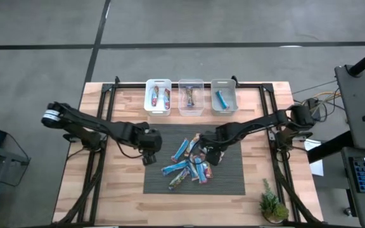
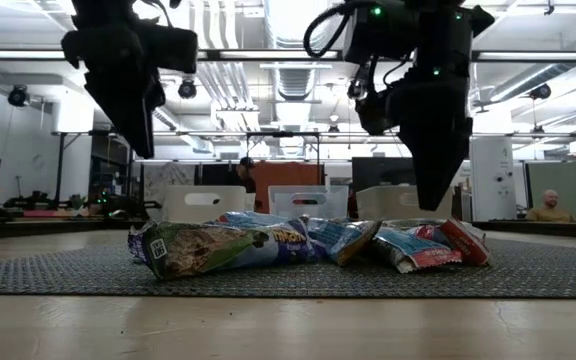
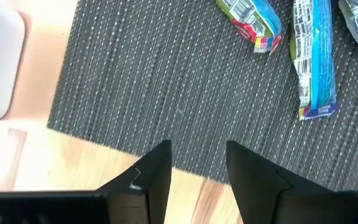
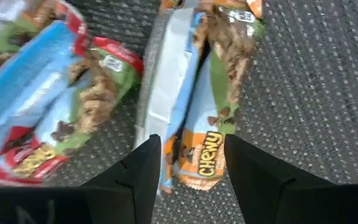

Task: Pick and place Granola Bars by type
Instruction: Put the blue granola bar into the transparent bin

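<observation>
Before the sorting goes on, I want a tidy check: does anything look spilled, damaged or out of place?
Nothing stands out. The unsorted granola bars lie in a loose, overlapping heap on the dark mat, wrappers apparently intact. A few bars sit inside the three bins at the table's far edge. Both grippers, left and right, hang open.

Grey concrete floor (image 1: 233,25), bright ceiling strip lights (image 2: 268,55), orange wall panel (image 2: 288,200) beyond the table.

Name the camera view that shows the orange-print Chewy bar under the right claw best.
Right wrist view: the orange-print Chewy bar fills the frame between the open right claw, label readable. High view shows only the small pile; low view shows the pile edge-on; left wrist view misses it.
</observation>
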Controlling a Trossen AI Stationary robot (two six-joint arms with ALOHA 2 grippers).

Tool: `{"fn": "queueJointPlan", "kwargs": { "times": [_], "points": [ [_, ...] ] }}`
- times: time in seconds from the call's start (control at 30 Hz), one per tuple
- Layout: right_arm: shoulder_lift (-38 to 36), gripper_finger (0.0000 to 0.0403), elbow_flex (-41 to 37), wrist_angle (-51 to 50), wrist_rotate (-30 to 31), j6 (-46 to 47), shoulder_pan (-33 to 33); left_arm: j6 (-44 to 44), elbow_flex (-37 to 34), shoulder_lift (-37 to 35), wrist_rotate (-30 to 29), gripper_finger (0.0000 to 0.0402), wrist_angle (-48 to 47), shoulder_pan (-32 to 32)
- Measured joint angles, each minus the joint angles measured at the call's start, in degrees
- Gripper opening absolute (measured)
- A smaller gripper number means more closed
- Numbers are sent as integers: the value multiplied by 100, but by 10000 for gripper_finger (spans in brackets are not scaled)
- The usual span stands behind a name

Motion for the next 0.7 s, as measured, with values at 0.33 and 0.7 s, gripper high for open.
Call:
{"fn": "queueJointPlan", "kwargs": {
  "times": [0.33,0.7],
  "points": [
    [-722,169,-569,264,76,50,-50,-82,-324,-714,-4,135,-63,6],
    [-974,169,-1023,942,100,168,-87,-188,-550,-1011,-34,135,200,7]
  ]
}}
